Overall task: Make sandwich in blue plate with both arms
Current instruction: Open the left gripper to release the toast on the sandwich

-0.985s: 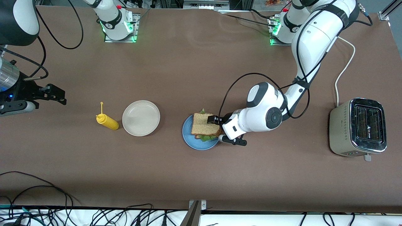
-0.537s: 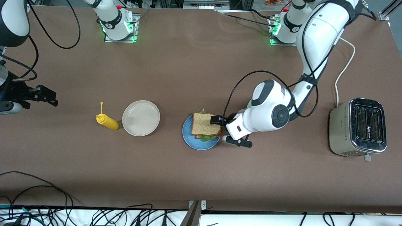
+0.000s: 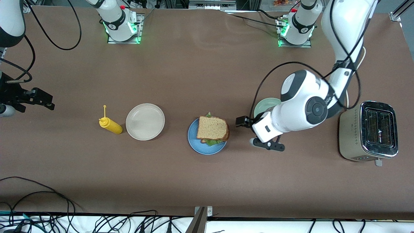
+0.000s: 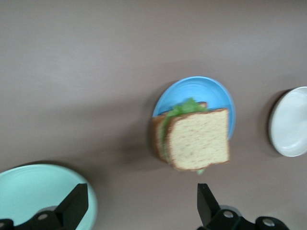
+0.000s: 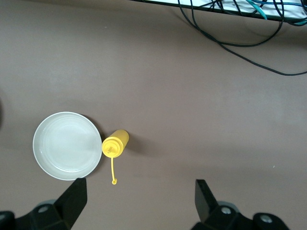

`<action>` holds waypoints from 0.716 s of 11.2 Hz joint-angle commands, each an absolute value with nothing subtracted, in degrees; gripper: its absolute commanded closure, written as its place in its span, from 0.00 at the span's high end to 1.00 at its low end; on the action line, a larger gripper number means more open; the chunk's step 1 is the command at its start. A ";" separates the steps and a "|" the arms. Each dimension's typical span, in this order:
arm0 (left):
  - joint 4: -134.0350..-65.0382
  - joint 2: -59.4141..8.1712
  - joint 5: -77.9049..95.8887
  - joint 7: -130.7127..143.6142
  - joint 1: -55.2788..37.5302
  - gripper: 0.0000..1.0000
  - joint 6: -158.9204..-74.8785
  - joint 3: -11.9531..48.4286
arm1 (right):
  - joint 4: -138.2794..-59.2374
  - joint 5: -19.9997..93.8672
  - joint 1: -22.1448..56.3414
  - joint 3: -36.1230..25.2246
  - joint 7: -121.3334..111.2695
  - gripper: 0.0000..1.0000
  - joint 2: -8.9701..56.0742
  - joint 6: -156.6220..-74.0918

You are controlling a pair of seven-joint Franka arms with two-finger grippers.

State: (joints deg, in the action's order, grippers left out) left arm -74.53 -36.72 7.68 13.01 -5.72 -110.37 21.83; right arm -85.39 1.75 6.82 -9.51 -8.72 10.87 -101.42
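Front view: the sandwich [image 3: 212,128] lies flat on the blue plate [image 3: 198,145], its top slice facing up, edges roughly square to the table edges, lettuce frill poking out on the side nearer the camera and at the farther corner. The left gripper [image 3: 249,132] hangs over bare brown table [image 3: 207,181] just beside the plate toward the left arm's end, jaws spread and holding nothing. A pale green plate [image 3: 262,105] shows past that arm and a toaster [image 3: 368,131] sits further toward that end. The right gripper [image 3: 42,100] waits open over its own end of the table, well apart from a mustard bottle [image 3: 110,125] and a beige plate [image 3: 145,121].

Left wrist view: the fingers [image 4: 76,203] stand wide apart with the sandwich ahead of them, clear of both.

Right wrist view: the fingers [image 5: 74,196] are apart above the bottle and beige plate; cables [image 5: 230,24] trail along the table edge
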 commanded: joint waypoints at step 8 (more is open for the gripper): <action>-74.71 -18.56 0.53 12.83 -6.15 1.00 -89.83 8.71 | -84.81 1.93 7.12 -9.32 -8.70 1.00 10.63 -100.28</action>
State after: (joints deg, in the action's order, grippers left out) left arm -74.22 -22.40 2.00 13.02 -5.68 -92.65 11.27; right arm -85.35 1.75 6.96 -9.42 -8.73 10.88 -101.25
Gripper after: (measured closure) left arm 0.000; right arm 0.000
